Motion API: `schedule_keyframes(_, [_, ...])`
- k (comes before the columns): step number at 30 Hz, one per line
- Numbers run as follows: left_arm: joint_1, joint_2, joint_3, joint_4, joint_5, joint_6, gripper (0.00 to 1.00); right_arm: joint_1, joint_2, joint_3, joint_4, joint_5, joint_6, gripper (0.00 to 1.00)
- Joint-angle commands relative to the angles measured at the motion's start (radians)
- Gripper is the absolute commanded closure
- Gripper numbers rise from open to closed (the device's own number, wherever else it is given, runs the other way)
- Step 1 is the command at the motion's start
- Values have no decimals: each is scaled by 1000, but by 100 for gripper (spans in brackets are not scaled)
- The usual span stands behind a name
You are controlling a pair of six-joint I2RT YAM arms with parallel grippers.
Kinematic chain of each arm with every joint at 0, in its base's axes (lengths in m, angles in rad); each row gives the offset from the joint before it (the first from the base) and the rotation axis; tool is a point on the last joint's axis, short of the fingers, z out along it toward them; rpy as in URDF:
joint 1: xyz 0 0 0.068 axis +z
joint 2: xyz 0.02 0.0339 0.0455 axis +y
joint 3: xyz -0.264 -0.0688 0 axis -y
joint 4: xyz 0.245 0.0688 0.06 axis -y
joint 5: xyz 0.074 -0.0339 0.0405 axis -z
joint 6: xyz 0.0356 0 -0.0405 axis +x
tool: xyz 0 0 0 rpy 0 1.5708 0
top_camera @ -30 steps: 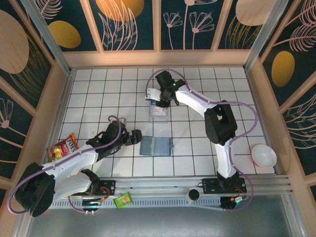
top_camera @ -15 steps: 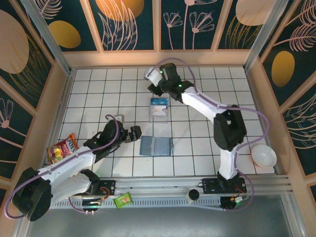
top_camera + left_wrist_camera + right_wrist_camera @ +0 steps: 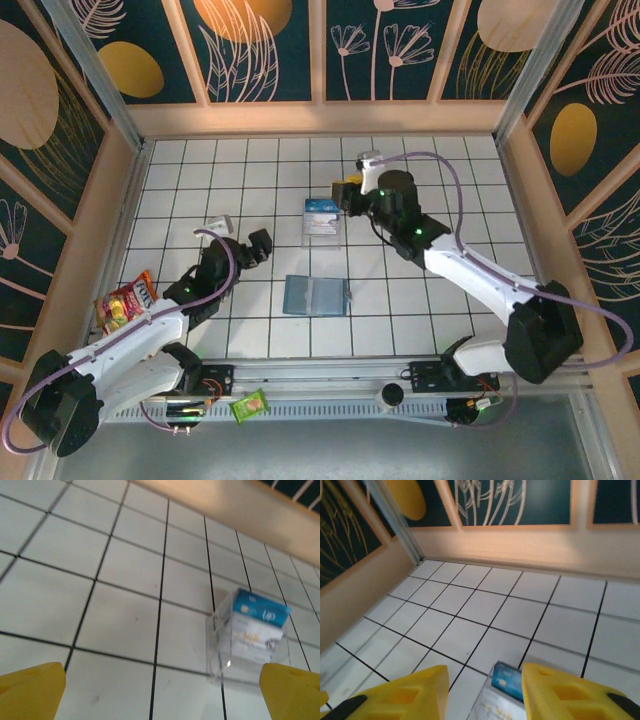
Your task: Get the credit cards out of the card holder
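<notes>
1. Top: high behind both arms, looking down on whole floor.
2. Left wrist: low, close, past left gripper toward case.
3. Right wrist: low, past right gripper, facing back wall; same case shared.

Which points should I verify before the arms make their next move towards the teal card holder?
1. Card holder lies open and flat on the tiles: ok.
2. Left gripper open, nothing held: ok.
3. Right gripper fingers apart, nothing between them: ok.
4. A gripper above the card holder: not ok. The left gripper is off to its left, and the right gripper is beside the clear case, farther back.
5. Clear case lies apart from the card holder: ok.
6. Cards in the holder's pockets: cannot tell, too small in the top view.
</notes>
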Motion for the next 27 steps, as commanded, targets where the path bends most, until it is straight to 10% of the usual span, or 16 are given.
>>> schedule_keyframes(1, [18, 4, 23, 88, -213, 9, 1, 0, -97, -57, 14, 81, 120, 44])
schedule_keyframes(14, [318, 284, 132, 167, -239, 203, 1, 0, -260, -198, -52, 335, 162, 37])
schedule_keyframes(15, [341, 306, 135, 183, -218, 232, 1, 1, -266, -207, -46, 335, 168, 7])
schedule_keyframes(16, [354, 323, 135, 200, -212, 260, 1, 1, -271, -218, -39, 335, 176, 1])
schedule_keyframes(27, [431, 414, 20, 626, -257, 558, 1, 1, -255, -231, -85, 445, 186, 1])
